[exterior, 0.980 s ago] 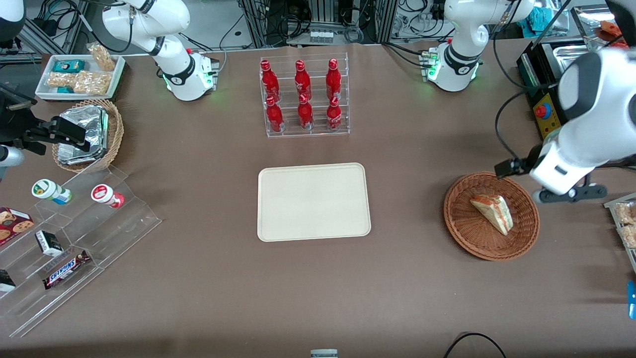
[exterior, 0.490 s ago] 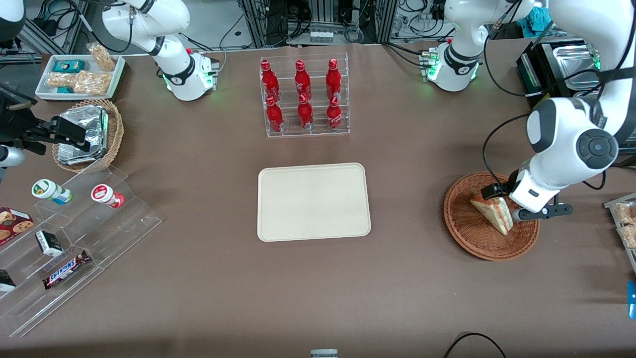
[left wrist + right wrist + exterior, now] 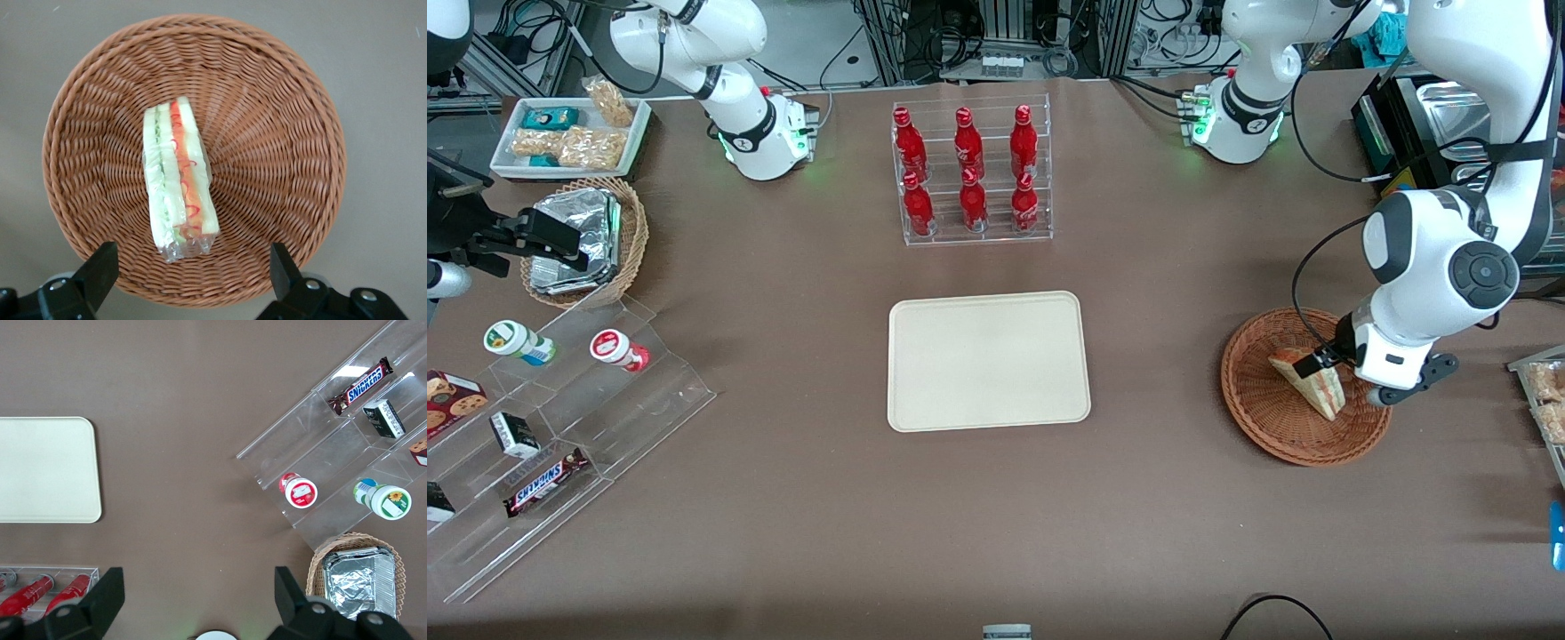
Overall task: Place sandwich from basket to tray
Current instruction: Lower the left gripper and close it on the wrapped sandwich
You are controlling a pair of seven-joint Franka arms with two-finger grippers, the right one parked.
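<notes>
The sandwich (image 3: 1305, 380), a wrapped triangular wedge with white bread and orange-red and green layers, lies in the reddish-brown wicker basket (image 3: 1258, 418) toward the working arm's end of the table. My gripper (image 3: 1327, 372) hangs over the basket, well above the sandwich. In the left wrist view the gripper (image 3: 190, 267) is open wide, its black fingers (image 3: 100, 267) standing over the basket's rim (image 3: 280, 133) on either side of one end of the sandwich (image 3: 177, 180), touching nothing. The cream tray (image 3: 987, 360) lies bare at the table's middle.
A clear rack of red bottles (image 3: 971, 173) stands farther from the front camera than the tray. Toward the parked arm's end are a clear stepped display (image 3: 560, 418), a lighter basket of foil packets (image 3: 587, 240) and a white snack tray (image 3: 569, 133).
The arm came down over the basket toward the sandwich. The sandwich and basket have not moved.
</notes>
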